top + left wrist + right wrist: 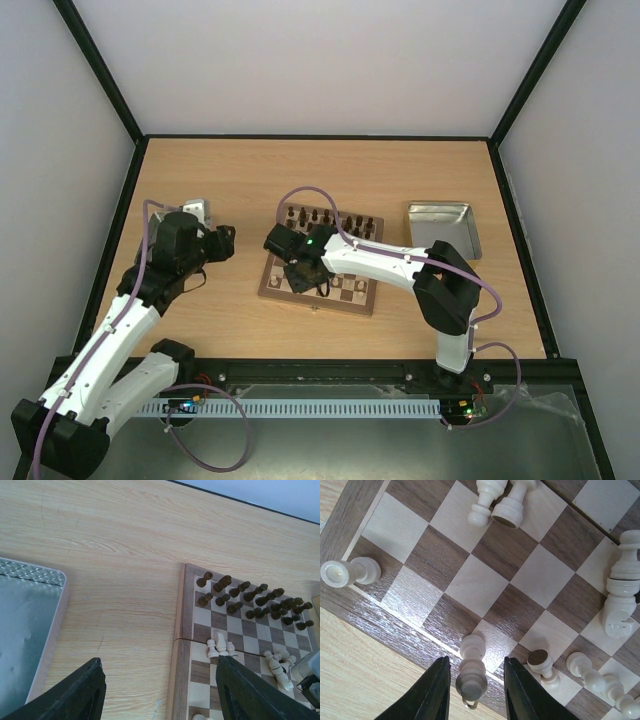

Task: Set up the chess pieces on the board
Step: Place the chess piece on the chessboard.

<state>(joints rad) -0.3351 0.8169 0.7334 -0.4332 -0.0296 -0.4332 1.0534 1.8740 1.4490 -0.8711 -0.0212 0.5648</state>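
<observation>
**Right arm lines up on 1 pale chessman at the board's edge**

Down at the bottom centre of the wrist view, the right gripper [477,660] is released. Its jaws straddle a cream piece [471,672] with a sliver of daylight on each side, so it has nothing clamped. That piece sits right at the rim of the board [370,615], which lies mid-frame on the bench [230,180] in the overhead view.

Toppled cream men [620,595] are scattered across the squares at the right of the frame. The dark set [240,597] is ranked along the far rows.

Over on the left of the overhead shot, the left gripper [160,695] hangs wide open and empty beside a grey tray [25,630].

I'd judge these men feather-light, hard and smooth. Turned wood like that looks prone to roll or squirt out of a pinch. The narrow stem under the head looks the safest place to grip, closing gently. The small base should tip easily on release.
</observation>
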